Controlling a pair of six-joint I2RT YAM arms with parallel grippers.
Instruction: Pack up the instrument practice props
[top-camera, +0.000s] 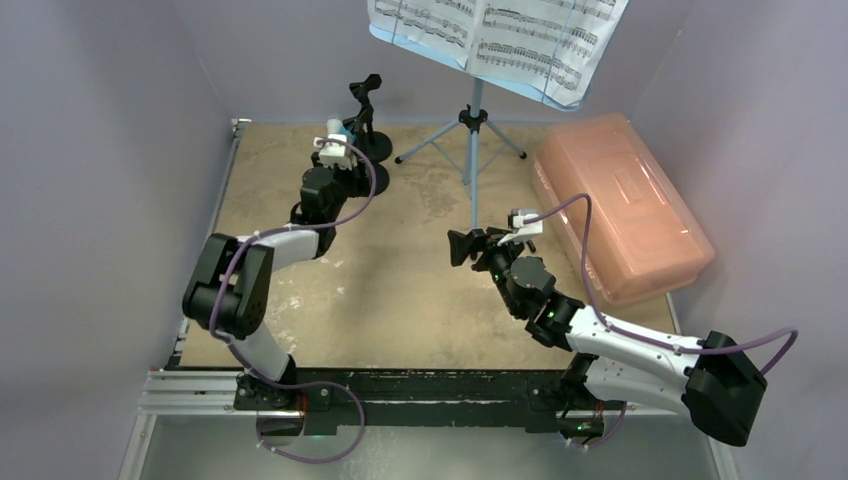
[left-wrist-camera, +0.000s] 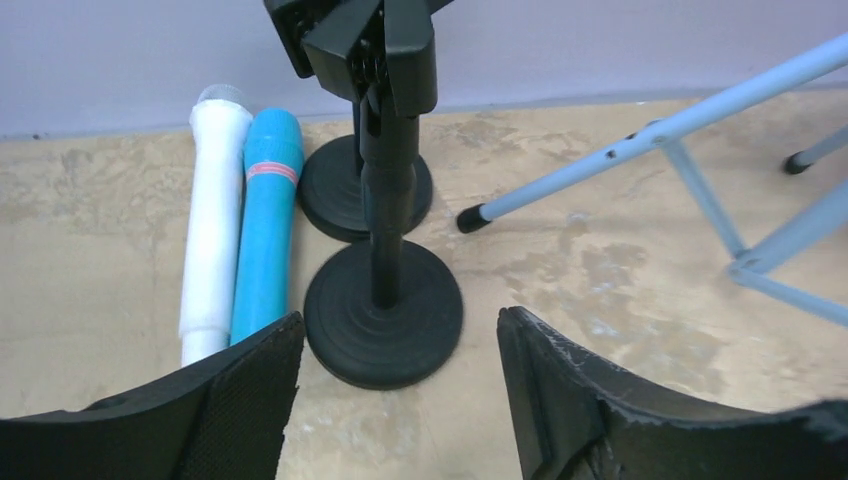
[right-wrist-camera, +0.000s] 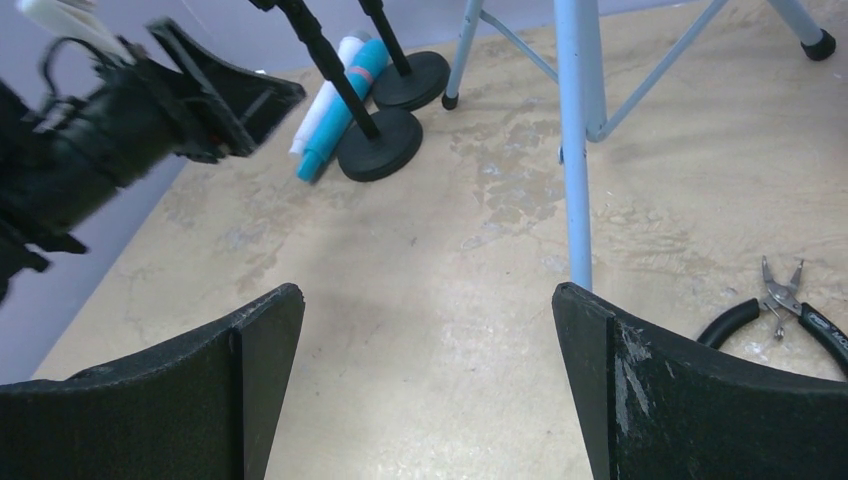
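The desk (top-camera: 400, 290) carries everything, and nothing looks packed yet. The biggest prop is the light-blue music rack (top-camera: 475, 160). It stands upright on its tripod legs at the far middle, with the sheet-music pages (top-camera: 520, 40) resting on its top, so I judge it must be emptied and folded before it can go anywhere.

To its right the pink box (top-camera: 620, 205) lies against the side wall. Its lid looks shut. I suppose the props go inside it, so it will need opening.

My right hand (right-wrist-camera: 428, 295) hovers well above the middle of the desk, just beside the rack's pole. Its jaws are spread wide and hold nothing, which seems to me a waiting pose.

My left hand (left-wrist-camera: 400, 330) is at the far left corner. It is released too, the fingers apart and empty, and it points at the near mic holder (left-wrist-camera: 385, 260). The round base sits just ahead of the fingertips, not touching them.

The second mic holder (left-wrist-camera: 335, 195) stands right behind the first, both upright on their heavy bases.

To their left, the white microphone (left-wrist-camera: 215, 220) and the blue microphone (left-wrist-camera: 268, 230) lie flat, side by side and touching, close to the back wall, so they cannot roll far.

The smallest thing, the pliers (right-wrist-camera: 775, 305), lies near the rack's pole on the right.
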